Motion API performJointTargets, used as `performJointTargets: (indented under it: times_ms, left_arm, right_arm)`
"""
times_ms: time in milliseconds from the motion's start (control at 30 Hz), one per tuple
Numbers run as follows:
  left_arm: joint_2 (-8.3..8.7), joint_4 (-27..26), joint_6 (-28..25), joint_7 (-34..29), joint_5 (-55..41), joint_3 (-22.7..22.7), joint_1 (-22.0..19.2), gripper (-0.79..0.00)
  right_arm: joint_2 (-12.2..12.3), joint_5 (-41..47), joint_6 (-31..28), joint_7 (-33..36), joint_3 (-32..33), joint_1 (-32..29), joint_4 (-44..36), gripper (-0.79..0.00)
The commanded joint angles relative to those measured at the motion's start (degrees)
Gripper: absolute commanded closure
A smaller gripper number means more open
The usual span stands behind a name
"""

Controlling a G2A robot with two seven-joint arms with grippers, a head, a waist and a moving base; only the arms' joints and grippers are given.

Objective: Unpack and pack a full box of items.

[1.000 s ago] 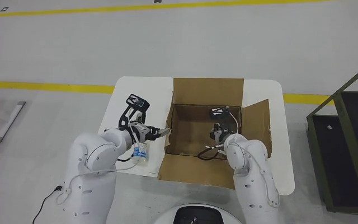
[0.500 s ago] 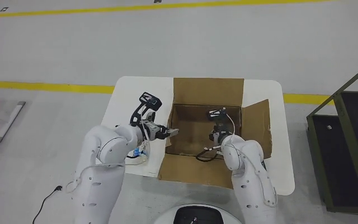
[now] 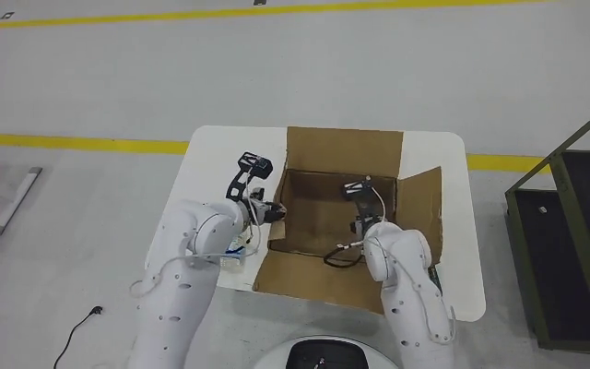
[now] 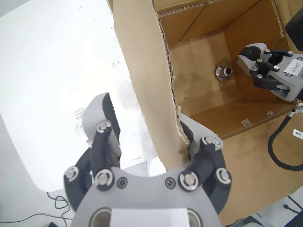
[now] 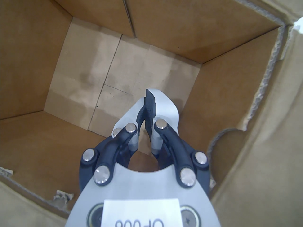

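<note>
Spread astride the box flap (image 4: 139, 60), left fingers (image 4: 104, 116) could tear it by tugging; right fingers (image 5: 163, 109) are pressed together inside.

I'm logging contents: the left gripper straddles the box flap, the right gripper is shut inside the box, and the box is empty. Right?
Not empty: the left wrist view shows a round metal part lying on the floor of the box. The rest holds.
</note>
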Motion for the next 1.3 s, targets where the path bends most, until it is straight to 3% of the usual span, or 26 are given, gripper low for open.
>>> performJointTargets:
  times_ms: [0,400,633,1067,1267]
  left_arm:
    - [0.11,0.1,0.6,-0.6,-1.7,-0.4,-0.1,0.0]
    - [0.53,5.3,7.7,-7.4,-17.1,-3.6,-3.6,0.0]
    - [0.91,6.0,11.0,-6.5,-23.7,-4.9,-4.0,0.0]
    - [1.95,2.6,19.4,1.8,-20.5,-5.7,-1.0,0.0]
    - [2.45,1.9,22.4,1.8,-20.5,-6.1,-0.1,0.0]
  right_arm:
    - [0.1,0.0,-0.1,0.3,0.0,-0.1,-0.6,0.0]
    - [0.5,0.2,-0.3,1.3,0.4,-0.5,-4.8,0.0]
    - [0.8,2.2,-1.6,1.2,1.2,-1.0,-7.9,0.0]
    - [1.5,2.7,-3.1,1.6,1.2,-2.3,-9.7,0.0]
    - [1.7,2.3,-3.0,3.0,0.8,-2.1,-9.1,0.0]
